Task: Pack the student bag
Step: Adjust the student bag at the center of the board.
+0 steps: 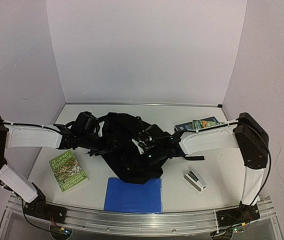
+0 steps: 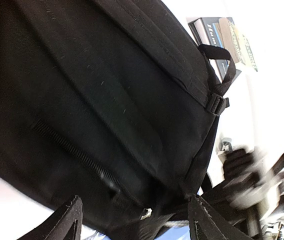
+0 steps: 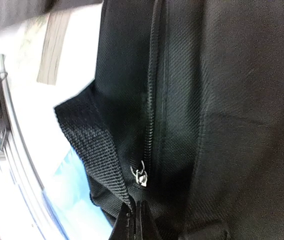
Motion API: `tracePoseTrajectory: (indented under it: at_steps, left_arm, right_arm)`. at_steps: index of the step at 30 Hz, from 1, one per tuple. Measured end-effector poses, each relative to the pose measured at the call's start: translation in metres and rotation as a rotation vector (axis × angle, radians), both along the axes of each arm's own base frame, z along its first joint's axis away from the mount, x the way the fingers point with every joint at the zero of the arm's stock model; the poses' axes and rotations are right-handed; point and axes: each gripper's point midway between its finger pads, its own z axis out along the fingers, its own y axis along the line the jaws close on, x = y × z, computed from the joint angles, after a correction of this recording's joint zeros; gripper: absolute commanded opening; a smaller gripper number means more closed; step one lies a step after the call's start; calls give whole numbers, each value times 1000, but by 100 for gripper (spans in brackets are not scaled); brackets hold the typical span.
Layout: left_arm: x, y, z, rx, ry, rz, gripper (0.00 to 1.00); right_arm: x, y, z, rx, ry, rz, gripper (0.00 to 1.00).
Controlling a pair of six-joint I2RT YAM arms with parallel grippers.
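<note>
Stapler (image 1: 194, 180) overhead and partly in left wrist view, right tool (image 3: 137, 222) pinched on student bag (image 1: 132, 172), left tool (image 2: 136, 212) spread empty.

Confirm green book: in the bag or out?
Out. The green book lies flat on the table, left of the student bag, fully visible outside it.

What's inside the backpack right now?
Its inside is hidden. The backpack shows only black outer fabric and a zipper; no opening shows. The green book, blue folder and stapler lie outside it.
</note>
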Motion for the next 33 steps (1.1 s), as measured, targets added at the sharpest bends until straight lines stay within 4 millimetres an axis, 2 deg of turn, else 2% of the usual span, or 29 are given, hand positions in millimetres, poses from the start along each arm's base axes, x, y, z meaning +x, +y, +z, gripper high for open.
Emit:
tracePoseTrajectory:
  at_steps: [4,9,12,16,20,25,28,31,33]
  left_arm:
    - [-6,18,6,19,-20,35,78]
    - [-3,48,5,26,-18,121,83]
    - [-3,61,3,20,-6,164,84]
    - [4,75,5,-18,27,238,87]
    - [14,81,15,-68,27,284,90]
    - [22,77,20,-115,55,285,91]
    - [34,75,14,-128,91,282,90]
    - [43,70,8,-139,116,269,86]
    - [45,66,5,-141,129,255,75]
  right_arm:
    - [17,3,29,16,-77,-58,0]
    - [44,23,73,76,-185,-102,0]
    - [53,39,91,114,-224,-96,0]
    - [53,54,84,121,-229,-66,0]
    - [45,63,71,117,-217,-33,2]
    - [28,82,77,160,-225,16,4]
    - [15,93,82,178,-232,45,5]
    - [6,100,81,182,-232,66,5]
    - [3,104,77,181,-230,74,5]
